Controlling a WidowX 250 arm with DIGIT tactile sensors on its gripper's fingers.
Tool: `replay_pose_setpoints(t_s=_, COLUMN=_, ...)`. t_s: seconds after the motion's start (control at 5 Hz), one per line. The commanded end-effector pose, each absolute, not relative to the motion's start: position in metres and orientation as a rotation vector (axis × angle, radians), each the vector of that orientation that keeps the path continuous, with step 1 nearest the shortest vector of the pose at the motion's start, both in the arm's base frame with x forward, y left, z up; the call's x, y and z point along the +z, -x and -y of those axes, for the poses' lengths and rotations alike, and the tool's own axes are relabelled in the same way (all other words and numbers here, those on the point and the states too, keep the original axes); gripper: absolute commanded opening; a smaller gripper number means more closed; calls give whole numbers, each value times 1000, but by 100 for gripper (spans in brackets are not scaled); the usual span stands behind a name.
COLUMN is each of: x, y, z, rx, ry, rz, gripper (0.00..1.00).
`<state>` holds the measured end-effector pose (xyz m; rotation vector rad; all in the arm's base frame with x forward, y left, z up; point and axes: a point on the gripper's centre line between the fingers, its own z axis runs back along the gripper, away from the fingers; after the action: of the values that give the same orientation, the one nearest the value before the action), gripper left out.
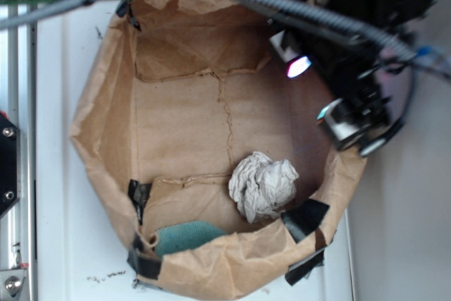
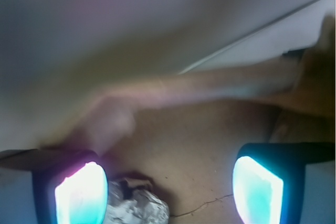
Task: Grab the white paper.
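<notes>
White paper [image 1: 263, 187] lies in the bag [image 1: 106, 132], below the wide-open, empty claw [image 2: 170, 190].

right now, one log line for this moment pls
phase: approach | end effector: open, empty, above bag rim | white paper: in brown paper bag, untouched | teal cloth: beside it

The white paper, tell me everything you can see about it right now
The white paper is a crumpled off-white wad, roughly ball-shaped, with grey creases, and looks thin like tissue. It rests on the floor of the open brown paper bag, near its lower wall, with the teal cloth lying apart to its left. The gripper is open above the bag and not touching it. In the wrist view the wad shows blurred beside one glowing finger.
</notes>
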<state>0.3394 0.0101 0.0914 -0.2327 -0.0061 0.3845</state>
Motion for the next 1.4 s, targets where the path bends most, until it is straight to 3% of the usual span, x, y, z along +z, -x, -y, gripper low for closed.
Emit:
replay_pose_setpoints(t_s=0.0, x=131, y=-289, z=13, rx=256, ry=195, rz=177, gripper=100)
replay_pose_setpoints(t_s=0.4, x=128, y=-284, z=22, rx=245, ry=202, rz=155, gripper=100)
replay_pose_setpoints(t_s=0.6, x=101, y=-294, z=33, rx=174, ry=244, rz=132, gripper=100)
replay_pose_setpoints(t_s=0.8, x=85, y=-288, z=62, rx=126, ry=262, rz=169, gripper=100)
replay_pose_setpoints(t_s=1.0, x=59, y=-281, z=84, rx=118, ry=275, rz=110, gripper=100)
replay_pose_setpoints(t_s=1.2, x=19, y=-275, z=93, rx=108, ry=215, rz=77, gripper=100)
